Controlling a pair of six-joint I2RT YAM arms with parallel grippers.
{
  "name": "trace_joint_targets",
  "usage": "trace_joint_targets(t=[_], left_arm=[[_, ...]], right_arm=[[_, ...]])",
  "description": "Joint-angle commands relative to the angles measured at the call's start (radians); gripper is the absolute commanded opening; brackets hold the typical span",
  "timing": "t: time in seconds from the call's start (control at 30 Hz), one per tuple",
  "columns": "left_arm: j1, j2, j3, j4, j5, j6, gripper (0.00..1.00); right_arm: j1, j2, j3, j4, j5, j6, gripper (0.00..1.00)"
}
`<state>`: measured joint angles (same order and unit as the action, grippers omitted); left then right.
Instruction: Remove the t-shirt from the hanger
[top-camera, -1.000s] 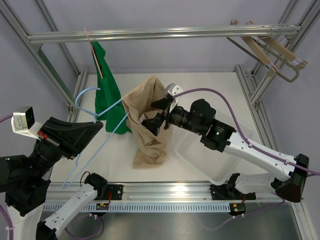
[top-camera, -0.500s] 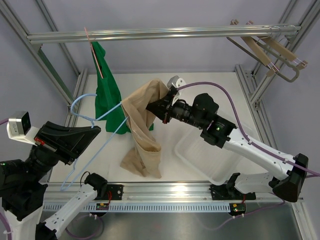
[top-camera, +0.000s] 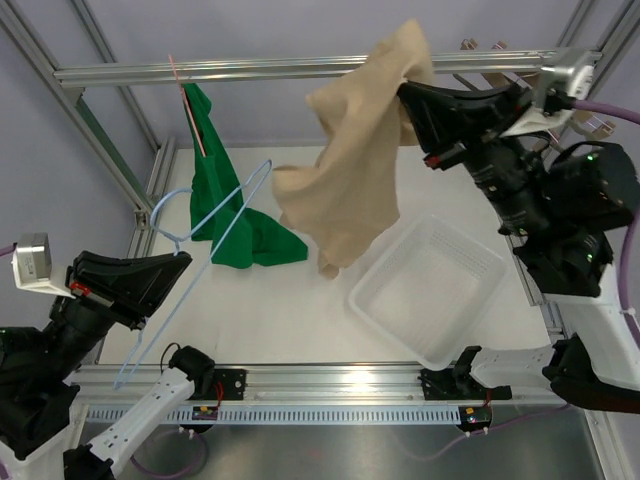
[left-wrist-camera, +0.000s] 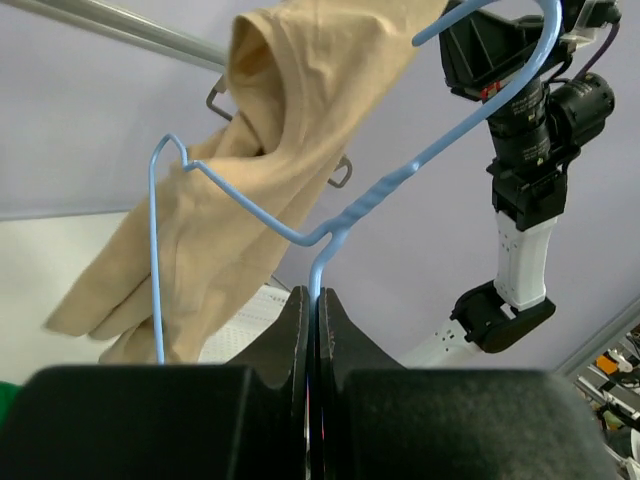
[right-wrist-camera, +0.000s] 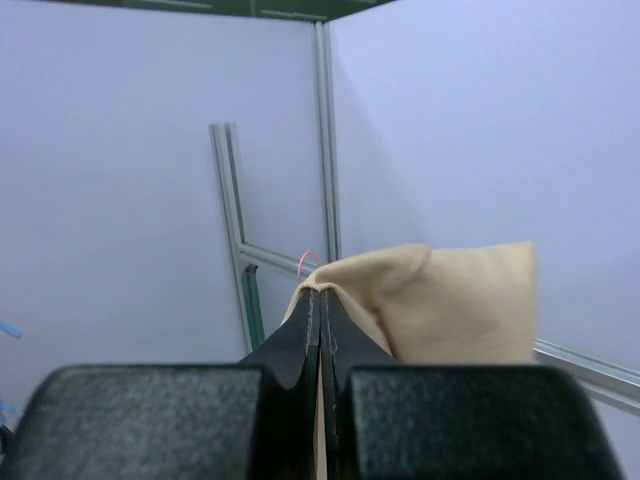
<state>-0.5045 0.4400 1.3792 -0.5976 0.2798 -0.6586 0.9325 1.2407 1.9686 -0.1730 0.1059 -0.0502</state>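
**Right gripper** (top-camera: 406, 93): Positioned high at the upper right of the top view, with its jaws clenched on a fold of the tan t-shirt (top-camera: 350, 175). The right wrist view showed the fingers pressed together with the cloth edge pinched between them. Below that point the gripper body hid the garment.

**T-shirt:** Hung in the air from the right gripper, in front of the top rail (top-camera: 250, 70). It was above the table (top-camera: 250, 320), between the green garment (top-camera: 225, 200) and the clear bin (top-camera: 430, 290). Its lowest corner hung near the bin's left corner.

**Left gripper** (left-wrist-camera: 315, 300): Jaws clenched on one shoulder of the blue wire hanger (top-camera: 215, 235), just past the neck.

**Hanger:** Tilted, with no cloth on its wire frame in the top view. Its upper corner lay just beside the t-shirt's loose sleeve, and contact there could not be determined. In the left wrist view the wire crossed in front of the t-shirt, and that view did not show how far apart they were. The gripper body blocked the lower part of that view.

**Other items:**
- The green garment hung from a pink hanger (top-camera: 188, 105) on the rail, with its lower part spread on the table.
- The wooden hangers (top-camera: 565, 112) at the upper right were partly hidden behind the right arm
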Motion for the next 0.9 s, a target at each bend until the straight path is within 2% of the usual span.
trace_joint_targets(t=[0.0, 0.1, 0.17, 0.23, 0.27, 0.33, 0.4, 0.43, 0.5, 0.53, 0.63, 0.73, 0.87], left_arm=[[0.001, 0.037, 0.086, 0.036, 0.033, 0.034, 0.00], [0.001, 0.043, 0.090, 0.035, 0.041, 0.050, 0.00], [0.001, 0.036, 0.067, 0.032, 0.053, 0.059, 0.00], [0.003, 0.020, 0.054, 0.032, 0.052, 0.060, 0.00], [0.001, 0.020, 0.050, 0.030, 0.047, 0.066, 0.00], [0.003, 0.023, 0.052, 0.033, 0.042, 0.073, 0.00], [0.001, 0.032, 0.053, 0.035, 0.045, 0.071, 0.00], [0.001, 0.042, 0.052, 0.035, 0.050, 0.068, 0.00], [0.003, 0.046, 0.046, 0.035, 0.058, 0.065, 0.00], [0.001, 0.051, 0.043, 0.035, 0.058, 0.065, 0.00], [0.003, 0.054, 0.035, 0.033, 0.056, 0.065, 0.00], [0.003, 0.062, 0.027, 0.036, 0.059, 0.059, 0.00], [0.001, 0.069, 0.004, 0.057, 0.055, 0.057, 0.00]], right_arm=[[-0.008, -0.021, -0.069, -0.079, 0.104, -0.077, 0.00], [-0.030, -0.020, -0.018, -0.062, 0.218, -0.118, 0.00], [-0.038, 0.023, 0.131, -0.072, 0.323, -0.211, 0.00], [-0.049, 0.093, 0.307, -0.126, 0.360, -0.261, 0.00], [-0.052, 0.107, 0.349, -0.196, 0.368, -0.279, 0.00], [-0.052, 0.108, 0.356, -0.233, 0.388, -0.318, 0.00], [-0.058, 0.073, 0.271, -0.234, 0.419, -0.323, 0.00], [-0.061, 0.021, 0.145, -0.224, 0.426, -0.318, 0.00], [-0.072, -0.042, -0.003, -0.174, 0.452, -0.281, 0.00], [-0.077, -0.108, -0.146, -0.154, 0.457, -0.266, 0.00], [-0.113, -0.216, -0.357, -0.091, 0.482, -0.195, 0.00], [-0.116, -0.321, -0.514, -0.063, 0.528, -0.131, 0.00], [-0.118, -0.475, -0.730, -0.102, 0.647, 0.059, 0.00]])
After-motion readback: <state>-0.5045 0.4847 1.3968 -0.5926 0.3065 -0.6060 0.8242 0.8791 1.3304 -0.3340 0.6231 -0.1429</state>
